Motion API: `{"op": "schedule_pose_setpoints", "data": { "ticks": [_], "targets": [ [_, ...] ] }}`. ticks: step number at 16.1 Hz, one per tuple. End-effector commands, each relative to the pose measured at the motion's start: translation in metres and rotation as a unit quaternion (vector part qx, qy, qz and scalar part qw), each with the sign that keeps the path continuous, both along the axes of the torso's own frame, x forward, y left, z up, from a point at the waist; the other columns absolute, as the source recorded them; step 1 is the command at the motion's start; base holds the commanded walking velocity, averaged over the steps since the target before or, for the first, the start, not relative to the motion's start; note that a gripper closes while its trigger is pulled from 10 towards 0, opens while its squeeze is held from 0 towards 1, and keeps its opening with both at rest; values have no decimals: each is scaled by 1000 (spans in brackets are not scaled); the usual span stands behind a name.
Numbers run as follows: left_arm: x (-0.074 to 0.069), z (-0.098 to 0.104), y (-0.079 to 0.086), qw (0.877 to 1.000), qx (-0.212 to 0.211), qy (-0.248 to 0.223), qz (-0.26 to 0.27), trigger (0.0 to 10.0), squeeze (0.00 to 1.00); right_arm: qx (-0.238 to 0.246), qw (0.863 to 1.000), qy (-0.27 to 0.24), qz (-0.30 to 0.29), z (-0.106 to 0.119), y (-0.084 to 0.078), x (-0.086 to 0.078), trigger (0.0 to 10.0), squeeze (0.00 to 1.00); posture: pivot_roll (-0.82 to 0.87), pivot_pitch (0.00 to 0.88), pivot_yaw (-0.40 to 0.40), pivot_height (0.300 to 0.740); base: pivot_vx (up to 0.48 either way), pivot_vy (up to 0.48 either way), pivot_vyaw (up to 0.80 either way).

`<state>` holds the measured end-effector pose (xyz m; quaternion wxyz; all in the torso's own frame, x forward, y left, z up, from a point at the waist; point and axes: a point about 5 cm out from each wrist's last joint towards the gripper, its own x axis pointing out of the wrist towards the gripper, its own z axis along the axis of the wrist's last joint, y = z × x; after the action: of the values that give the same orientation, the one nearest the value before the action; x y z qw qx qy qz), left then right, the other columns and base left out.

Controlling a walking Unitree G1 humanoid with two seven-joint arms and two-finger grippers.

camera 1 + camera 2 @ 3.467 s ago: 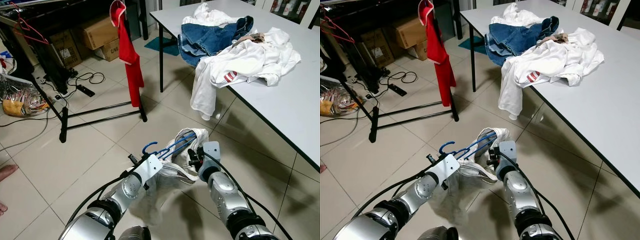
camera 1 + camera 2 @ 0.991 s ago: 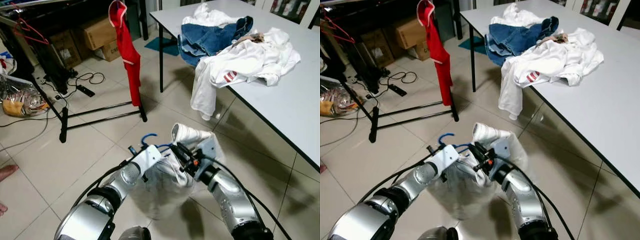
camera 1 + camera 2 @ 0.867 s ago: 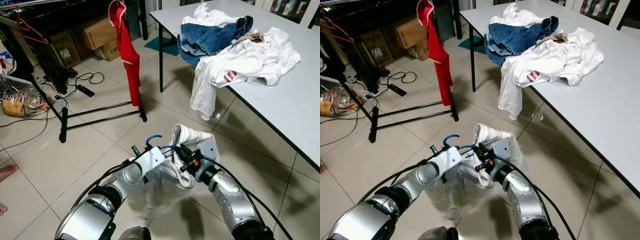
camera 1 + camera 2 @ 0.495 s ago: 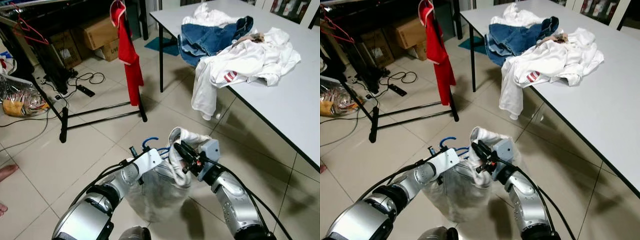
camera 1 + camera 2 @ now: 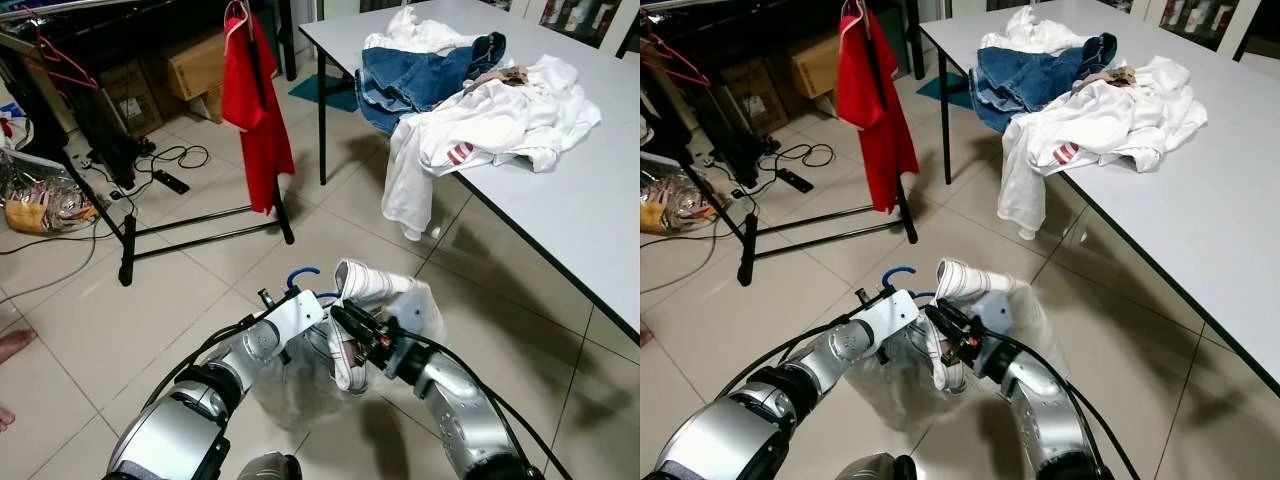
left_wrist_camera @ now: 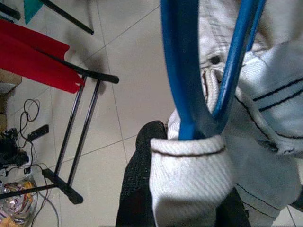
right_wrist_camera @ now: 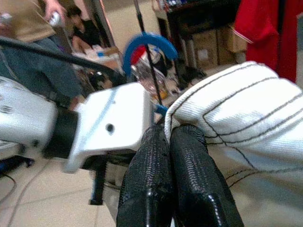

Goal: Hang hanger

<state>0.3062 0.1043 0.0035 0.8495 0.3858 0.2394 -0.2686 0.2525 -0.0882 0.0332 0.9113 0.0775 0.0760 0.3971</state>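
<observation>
High over the floor tiles, the left gripper point(image 5: 272, 300) clamps the blue hanger point(image 6: 182, 80), white garment point(image 5: 980, 285) draped on it; just right, the right gripper point(image 7: 173, 156) pinches the cloth, fingers together.

Straight ahead of you the white garment point(image 5: 350, 330) hangs between both arms. The clothes rack point(image 5: 190, 225) with its red shirt point(image 5: 255, 105) stands at eleven o'clock, the table point(image 5: 560, 210) with piled clothes point(image 5: 470, 95) at one o'clock.
</observation>
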Motion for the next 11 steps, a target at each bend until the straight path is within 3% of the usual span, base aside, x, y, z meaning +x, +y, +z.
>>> {"op": "schedule_pose_setpoints", "data": {
  "ticks": [1, 4, 11],
  "targets": [
    [10, 14, -10, 999, -21, -31, -14, 10000, 0, -10, 1000, 2, 10, -1, 6, 1, 0, 0, -33, 0, 104, 740, 0, 0, 0],
    [9, 13, -10, 999, -17, -28, -20, 10000, 0, -13, 1000, -11, 26, 0, 8, 0, 0, 0, -32, 0, 105, 740, 0, 0, 0],
    [8, 13, -15, 999, -33, -29, -18, 10000, 0, -104, 994, -36, 19, -12, 5, 0, 0, 0, -33, 0, 108, 740, 0, 0, 0]
  ]
}}
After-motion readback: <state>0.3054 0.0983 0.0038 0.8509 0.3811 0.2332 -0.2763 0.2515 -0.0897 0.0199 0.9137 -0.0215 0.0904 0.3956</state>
